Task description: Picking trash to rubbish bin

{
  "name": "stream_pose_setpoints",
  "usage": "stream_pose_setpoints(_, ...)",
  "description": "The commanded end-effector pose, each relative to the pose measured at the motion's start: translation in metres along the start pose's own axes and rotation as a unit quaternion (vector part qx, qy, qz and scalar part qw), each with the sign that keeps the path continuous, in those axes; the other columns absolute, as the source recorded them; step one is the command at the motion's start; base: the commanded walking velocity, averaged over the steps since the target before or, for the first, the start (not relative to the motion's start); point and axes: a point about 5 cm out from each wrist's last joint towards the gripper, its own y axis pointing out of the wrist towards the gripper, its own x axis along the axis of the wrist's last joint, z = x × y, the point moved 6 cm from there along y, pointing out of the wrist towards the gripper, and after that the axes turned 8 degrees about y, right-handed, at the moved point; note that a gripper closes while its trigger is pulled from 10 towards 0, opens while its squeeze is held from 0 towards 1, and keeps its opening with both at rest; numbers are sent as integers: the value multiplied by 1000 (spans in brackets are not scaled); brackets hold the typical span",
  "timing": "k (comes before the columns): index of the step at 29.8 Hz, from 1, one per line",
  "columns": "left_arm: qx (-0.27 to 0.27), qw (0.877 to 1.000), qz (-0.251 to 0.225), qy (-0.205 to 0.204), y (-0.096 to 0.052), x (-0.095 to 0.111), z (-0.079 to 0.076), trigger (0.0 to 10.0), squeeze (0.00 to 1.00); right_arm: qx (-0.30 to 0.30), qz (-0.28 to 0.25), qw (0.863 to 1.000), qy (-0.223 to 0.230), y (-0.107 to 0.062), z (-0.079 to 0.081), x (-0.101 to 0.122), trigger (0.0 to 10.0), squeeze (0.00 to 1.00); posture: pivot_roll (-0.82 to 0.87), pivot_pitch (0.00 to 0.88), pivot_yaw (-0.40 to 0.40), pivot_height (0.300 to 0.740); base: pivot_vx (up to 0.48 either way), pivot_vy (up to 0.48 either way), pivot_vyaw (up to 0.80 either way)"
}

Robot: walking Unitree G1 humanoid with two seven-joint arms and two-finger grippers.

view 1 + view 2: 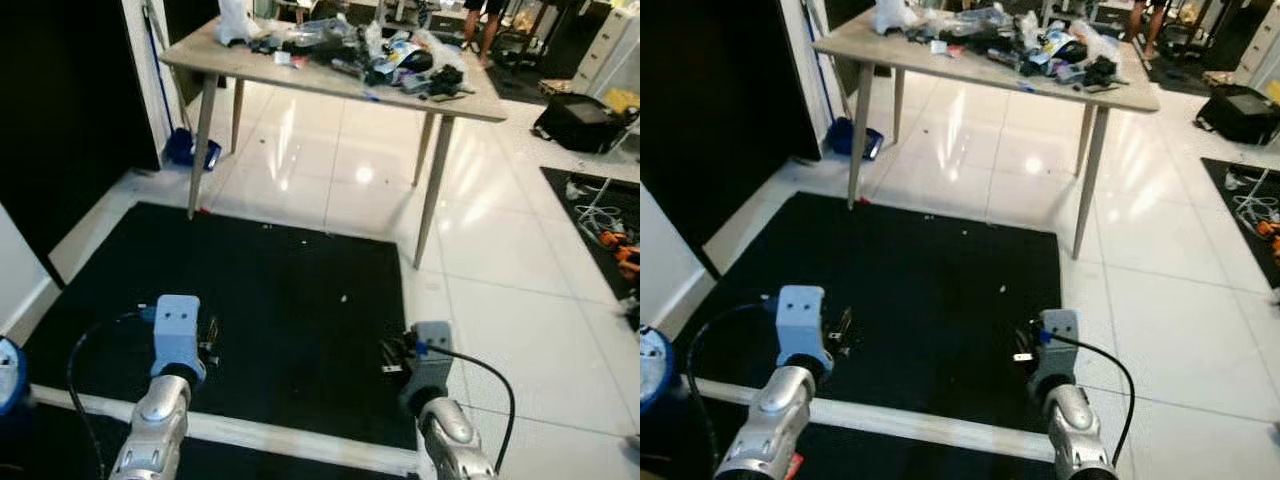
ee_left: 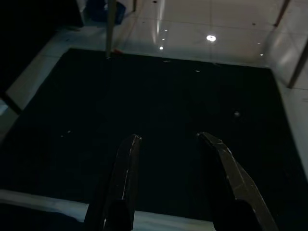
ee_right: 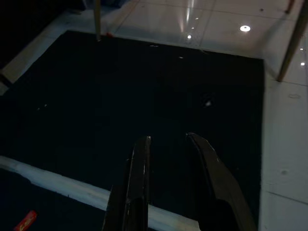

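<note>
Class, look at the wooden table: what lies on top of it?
A cluttered heap of bags, wrappers and dark items covers the table. Individual pieces are too small to identify; anything buried beneath is hidden.

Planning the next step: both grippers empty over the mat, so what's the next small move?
Probably walk forward toward the table: the trash pile lies on its top, far beyond the left gripper and right gripper, both open and holding nothing above the black mat.

Glossy white floor tiles (image 1: pixel 520 270) mirror ceiling lights; the black mat (image 1: pixel 270 300) at frame centre looks matt, faintly speckled; the table (image 1: pixel 330 80) above seems pale wood; both arms show brushed silvery metal.
</note>
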Motion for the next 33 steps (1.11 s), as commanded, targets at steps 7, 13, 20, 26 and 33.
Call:
stream_pose_setpoints(7, -7, 1000, 4, -1, -1, -2, -5, 10000, 0, -13, 9, 1000, 1, -4, -9, -4, 10000, 0, 6, 95, -42, 740, 255, 0, 0)
stream_pose_setpoints(13, -8, 1000, 4, -2, 0, -2, -5, 10000, 0, -14, 9, 1000, 1, -4, -9, -4, 10000, 0, 5, 93, -40, 740, 255, 0, 0)
stream_pose_setpoints(20, -9, 1000, 3, -2, 0, -1, -6, 10000, 0, -15, 8, 1000, 1, -3, -10, -3, 10000, 0, 4, 88, -41, 740, 254, 0, 0)
stream_pose_setpoints(26, -6, 1000, 4, -7, 0, -1, -5, 10000, 0, -14, 9, 1000, 1, -3, -9, -4, 10000, 0, 5, 81, -41, 740, 252, 0, 0)
stream_pose_setpoints(33, -6, 1000, 5, -10, -1, -3, -4, 10000, 0, -16, 10, 1000, 3, -2, -9, -4, 10000, 0, 4, 77, -39, 740, 251, 0, 0)
